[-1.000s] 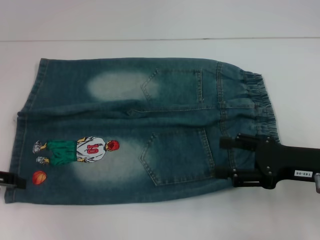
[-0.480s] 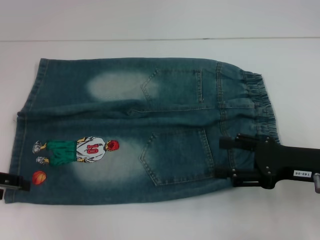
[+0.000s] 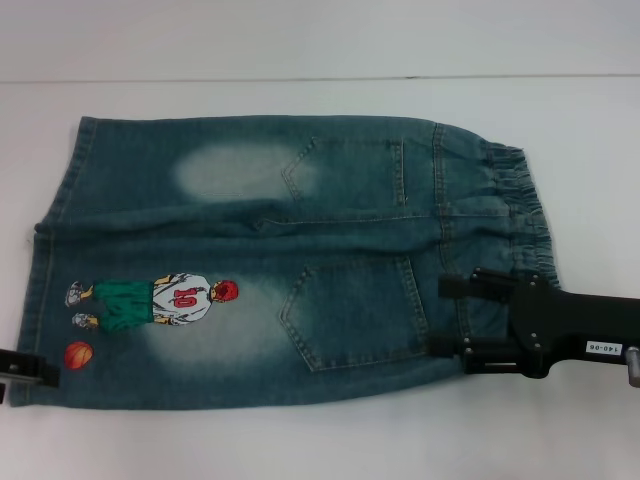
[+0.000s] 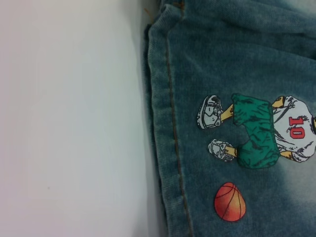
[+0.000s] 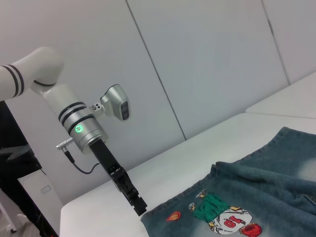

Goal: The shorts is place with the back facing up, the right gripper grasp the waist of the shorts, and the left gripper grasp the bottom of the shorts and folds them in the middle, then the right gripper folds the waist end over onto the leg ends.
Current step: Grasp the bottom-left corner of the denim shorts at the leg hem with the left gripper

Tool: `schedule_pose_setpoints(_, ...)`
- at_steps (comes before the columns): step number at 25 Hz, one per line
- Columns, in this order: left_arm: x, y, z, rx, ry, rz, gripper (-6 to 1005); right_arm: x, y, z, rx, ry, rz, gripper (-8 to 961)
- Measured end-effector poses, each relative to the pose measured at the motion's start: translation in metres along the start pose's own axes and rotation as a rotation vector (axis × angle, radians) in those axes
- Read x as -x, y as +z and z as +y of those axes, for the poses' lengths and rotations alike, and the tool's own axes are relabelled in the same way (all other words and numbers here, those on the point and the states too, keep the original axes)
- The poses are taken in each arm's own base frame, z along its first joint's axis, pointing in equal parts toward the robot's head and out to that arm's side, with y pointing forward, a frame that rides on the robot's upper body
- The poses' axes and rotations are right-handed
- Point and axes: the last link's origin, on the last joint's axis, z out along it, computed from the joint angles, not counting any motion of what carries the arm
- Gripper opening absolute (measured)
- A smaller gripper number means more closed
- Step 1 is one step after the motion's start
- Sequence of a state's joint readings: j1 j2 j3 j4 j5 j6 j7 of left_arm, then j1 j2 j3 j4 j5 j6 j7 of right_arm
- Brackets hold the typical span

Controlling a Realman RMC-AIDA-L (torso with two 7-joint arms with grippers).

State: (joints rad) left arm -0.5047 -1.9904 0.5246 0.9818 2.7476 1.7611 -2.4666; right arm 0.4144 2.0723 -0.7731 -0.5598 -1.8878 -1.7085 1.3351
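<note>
Shorts (image 3: 280,260) flat on white table (image 3: 300,440), pale grey wall panels (image 5: 197,59) behind

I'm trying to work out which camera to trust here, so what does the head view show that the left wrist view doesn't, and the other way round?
Only the head view shows the whole shorts, the two back pockets, the ruffled waist, and the right gripper, its fingers apart, over the waist end. It also shows the left gripper at the near leg hem. Only the left wrist view shows the hem stitching up close. Both share the cartoon print, its number 10, the orange basketball and the white table.
</note>
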Motion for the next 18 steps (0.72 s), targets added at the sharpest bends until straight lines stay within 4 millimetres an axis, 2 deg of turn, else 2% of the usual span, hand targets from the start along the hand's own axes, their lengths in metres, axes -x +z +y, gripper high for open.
schedule_pose_setpoints(18, -0.003, 0.005, 0.01, 0.021, 0.029, -0.014, 934, -0.001, 0.0, -0.001, -0.008, 0.001, 0.002, 874)
